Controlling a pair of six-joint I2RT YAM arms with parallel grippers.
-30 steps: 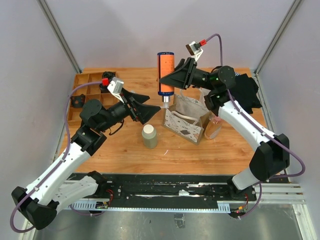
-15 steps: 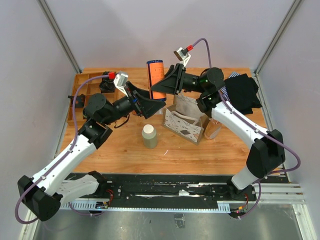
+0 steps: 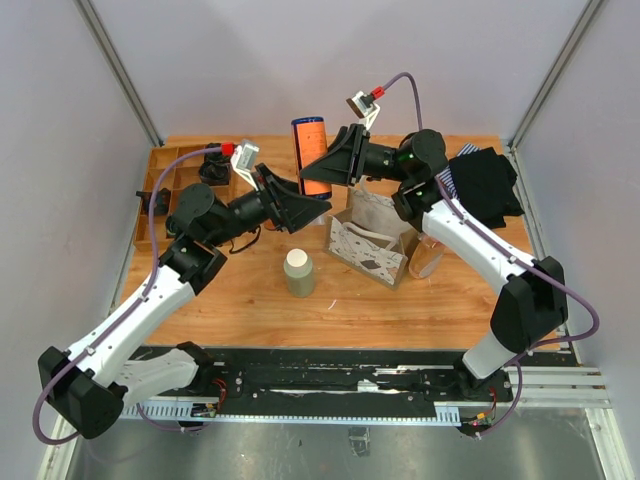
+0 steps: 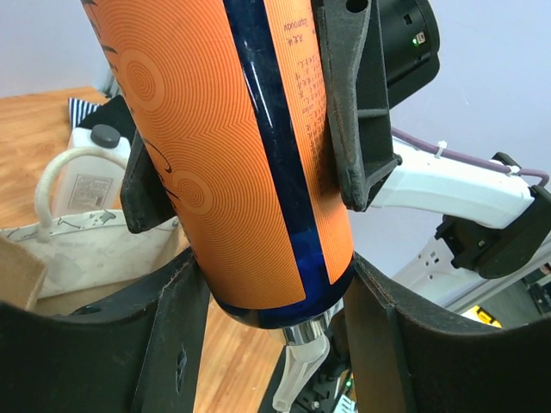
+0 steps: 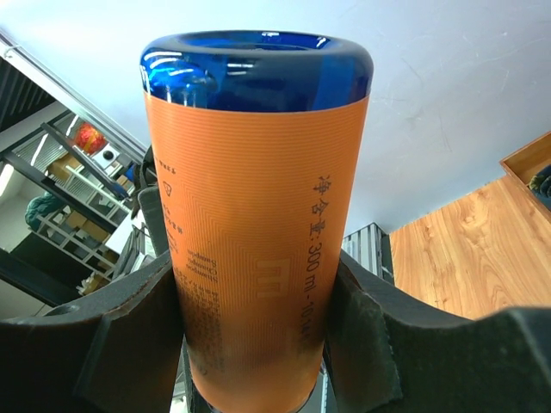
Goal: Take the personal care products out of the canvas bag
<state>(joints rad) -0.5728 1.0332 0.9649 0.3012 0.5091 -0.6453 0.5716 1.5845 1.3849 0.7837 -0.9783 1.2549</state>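
Note:
An orange bottle (image 3: 313,158) with a blue stripe hangs upside down in the air left of the canvas bag (image 3: 372,240), pump end down. My right gripper (image 3: 327,166) is shut on its body; both pads press the orange bottle (image 5: 258,232) in the right wrist view. My left gripper (image 3: 316,200) comes from the lower left, and its fingers lie against both sides of the lower end of the orange bottle (image 4: 241,155). A white bottle (image 4: 95,163) sticks out of the canvas bag (image 4: 86,249). An olive-beige bottle (image 3: 298,272) stands on the table.
A wooden compartment tray (image 3: 165,185) with small black objects sits at the back left. A black garment (image 3: 485,185) with striped cloth lies at the back right. A clear bottle (image 3: 428,255) stands against the bag's right side.
My right gripper carried the orange bottle left and tilted it. My left gripper rose toward it and its fingers narrowed from wide open onto the bottle's lower end.

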